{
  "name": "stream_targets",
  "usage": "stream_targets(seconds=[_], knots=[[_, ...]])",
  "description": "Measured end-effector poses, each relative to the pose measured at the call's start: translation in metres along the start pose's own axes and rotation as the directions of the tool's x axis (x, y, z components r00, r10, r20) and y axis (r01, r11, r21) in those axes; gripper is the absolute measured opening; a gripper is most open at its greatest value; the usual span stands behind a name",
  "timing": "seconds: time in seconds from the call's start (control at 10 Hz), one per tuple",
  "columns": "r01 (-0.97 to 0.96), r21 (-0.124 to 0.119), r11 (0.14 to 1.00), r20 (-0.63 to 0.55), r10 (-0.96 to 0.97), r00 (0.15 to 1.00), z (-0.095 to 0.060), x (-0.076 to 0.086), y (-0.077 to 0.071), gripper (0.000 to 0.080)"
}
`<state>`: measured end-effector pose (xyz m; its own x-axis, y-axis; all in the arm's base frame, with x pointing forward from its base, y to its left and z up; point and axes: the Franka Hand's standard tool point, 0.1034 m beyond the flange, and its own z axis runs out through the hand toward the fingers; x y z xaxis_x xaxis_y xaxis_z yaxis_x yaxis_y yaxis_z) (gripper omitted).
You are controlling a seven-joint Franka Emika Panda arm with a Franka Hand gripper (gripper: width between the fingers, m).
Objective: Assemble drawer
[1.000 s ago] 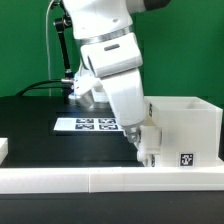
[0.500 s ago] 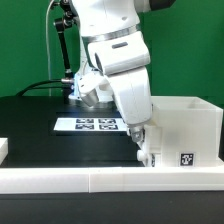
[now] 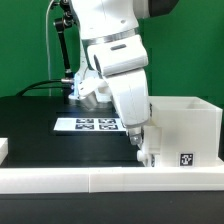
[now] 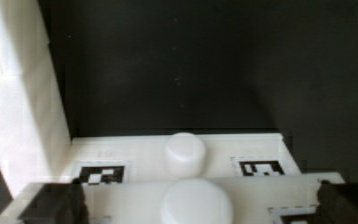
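Note:
The white drawer box (image 3: 186,122) stands on the black table at the exterior view's right, a marker tag (image 3: 186,158) on its front. My gripper (image 3: 146,150) hangs low at the box's left front corner. In the wrist view the gripper (image 4: 194,203) is open. Its dark fingers (image 4: 51,205) stand wide on either side of a white panel (image 4: 131,192) with a rounded knob (image 4: 206,197). A small gap shows at each finger. A second rounded knob (image 4: 181,150) lies further off. A tall white wall (image 4: 25,100) runs along one side.
The marker board (image 3: 90,125) lies on the table behind my gripper. A long white rail (image 3: 100,180) runs along the table's front edge. The end of another white part (image 3: 4,148) shows at the exterior view's left edge. A black cable hangs behind.
The gripper sank very slightly and is still moving slowly. The drawer box stayed in place and the jaws kept their width.

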<state>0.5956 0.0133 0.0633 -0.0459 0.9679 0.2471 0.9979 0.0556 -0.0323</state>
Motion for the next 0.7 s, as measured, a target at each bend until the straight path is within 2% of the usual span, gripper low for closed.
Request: stream_targets(seconds=[0.1, 0.2, 0.7], knots=[[0.049, -0.022, 0.999, 0.002, -0.049, 0.999, -0.0019, -0.0009, 0.0035, 0.0649], [0.078, -0.026, 0.997, 0.001, -0.078, 0.997, -0.0023, -0.0012, 0.0039, 0.0649], [0.020, -0.024, 1.000, 0.043, -0.019, 0.999, -0.0012, 0.0043, 0.0062, 0.0649]])
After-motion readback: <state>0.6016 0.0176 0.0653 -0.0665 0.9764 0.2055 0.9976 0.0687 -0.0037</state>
